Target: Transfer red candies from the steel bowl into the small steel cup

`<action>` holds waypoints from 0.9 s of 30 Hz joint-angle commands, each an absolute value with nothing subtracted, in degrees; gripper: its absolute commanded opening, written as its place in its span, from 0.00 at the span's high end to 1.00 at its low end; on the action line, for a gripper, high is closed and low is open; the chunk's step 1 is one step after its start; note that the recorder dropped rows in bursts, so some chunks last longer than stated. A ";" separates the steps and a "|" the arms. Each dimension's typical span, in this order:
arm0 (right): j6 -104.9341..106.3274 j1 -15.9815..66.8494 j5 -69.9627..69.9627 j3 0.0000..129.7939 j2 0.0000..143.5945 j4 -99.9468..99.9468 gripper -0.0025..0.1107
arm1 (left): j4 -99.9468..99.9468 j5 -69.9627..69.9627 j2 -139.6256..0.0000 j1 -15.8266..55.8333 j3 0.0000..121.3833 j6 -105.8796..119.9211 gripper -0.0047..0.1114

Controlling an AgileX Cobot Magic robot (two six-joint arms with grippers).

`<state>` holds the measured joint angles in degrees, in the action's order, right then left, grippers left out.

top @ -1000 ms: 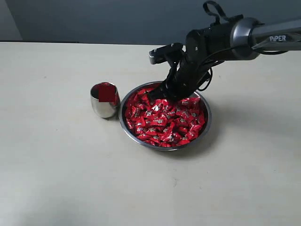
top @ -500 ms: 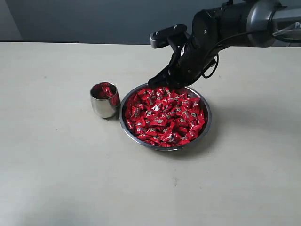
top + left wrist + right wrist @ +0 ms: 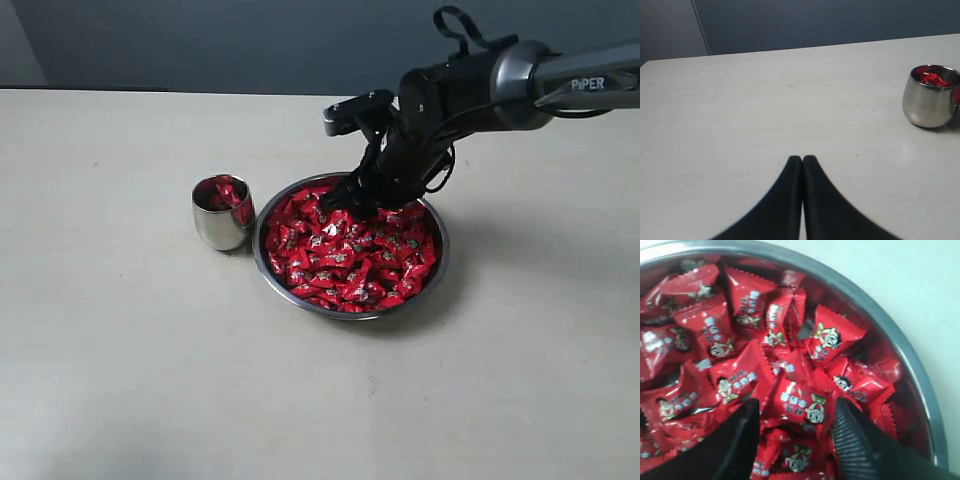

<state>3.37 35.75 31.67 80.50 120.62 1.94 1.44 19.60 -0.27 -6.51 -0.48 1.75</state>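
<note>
The steel bowl point(image 3: 437, 268) sits right of the table's middle, heaped with red candies point(image 3: 350, 255). The small steel cup point(image 3: 221, 222) stands just left of it, upright, with a few red candies point(image 3: 932, 79) inside. My right gripper point(image 3: 345, 198) is down over the far part of the pile. Its jaws are open point(image 3: 796, 404), with the fingertips in the candies and one candy point(image 3: 802, 405) lying between them, untouched by the pads. My left gripper point(image 3: 802, 159) is shut and empty, raised over bare table, well apart from the cup point(image 3: 930, 102).
The bowl's rim point(image 3: 880, 310) curves close behind the right fingers. Bare pale tabletop point(image 3: 130, 350) surrounds the bowl and cup. A dark wall point(image 3: 200, 40) runs along the table's far edge.
The right gripper rose above the bowl's far rim, then dropped back into the candies. Its jaws went from shut to about half open. Cup and bowl stayed put.
</note>
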 commanded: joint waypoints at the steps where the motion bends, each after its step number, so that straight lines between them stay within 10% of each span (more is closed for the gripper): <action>1: 2.79 34.44 30.65 80.32 120.89 2.04 0.75 | 1.55 19.32 0.00 -6.20 0.00 1.68 0.96; 4: 2.79 34.44 30.65 80.32 120.89 3.54 0.98 | 1.55 19.32 0.00 -6.20 0.00 1.68 0.96; 17: 3.00 34.44 31.27 80.32 117.33 5.60 0.98 | 1.55 19.32 0.00 -6.20 0.00 1.68 0.96; 27: 3.00 34.32 27.46 80.32 120.40 6.08 0.59 | 1.55 19.32 0.00 -6.20 0.00 1.68 0.96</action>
